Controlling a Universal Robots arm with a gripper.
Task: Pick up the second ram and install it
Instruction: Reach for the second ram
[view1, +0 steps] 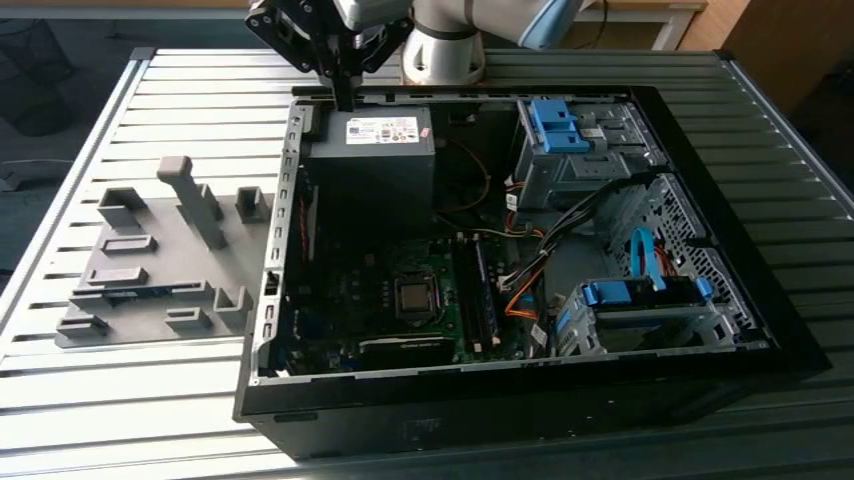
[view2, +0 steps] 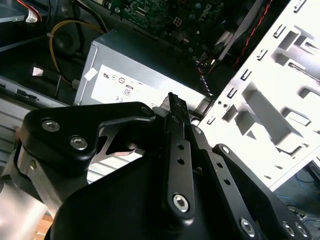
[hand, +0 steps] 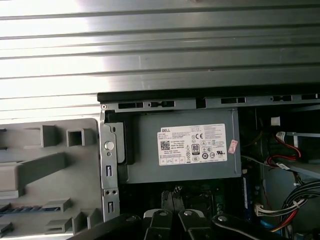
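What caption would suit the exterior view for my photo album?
Robot gripper hovers near the power supply of an open computer case, grey fixture tray alongside.

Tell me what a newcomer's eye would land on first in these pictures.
An open computer case lies on a slatted metal table, with blue drive brackets showing inside. The robot's hand hangs shut over the power supply at the case's far edge. On the exterior view's left sits a grey fixture with the second ram, a thin blue-green stick, lying in it.
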